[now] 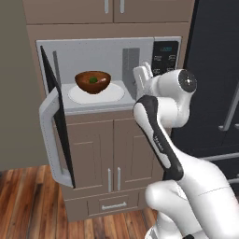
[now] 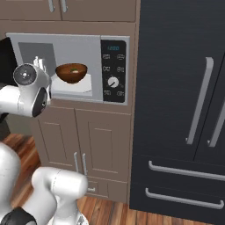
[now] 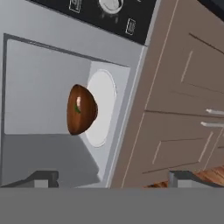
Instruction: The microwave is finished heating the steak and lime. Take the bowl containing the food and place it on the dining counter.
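We stand before the open microwave (image 1: 109, 74), its dark glass door (image 1: 55, 122) swung out at nine o'clock so the cavity is free to reach. The bowl (image 1: 93, 81) sits on the white turntable (image 1: 96, 94) inside, a speck of green lime (image 1: 93, 80) visible within; the steak we cannot make out. Our gripper (image 3: 113, 178) hangs just outside the cavity's mouth at three o'clock of the bowl, its fingers spread wide and holding nothing, well apart from the bowl. We judge the wide spread is meant for taking the bowl's rim, and the reach inward has not yet begun.
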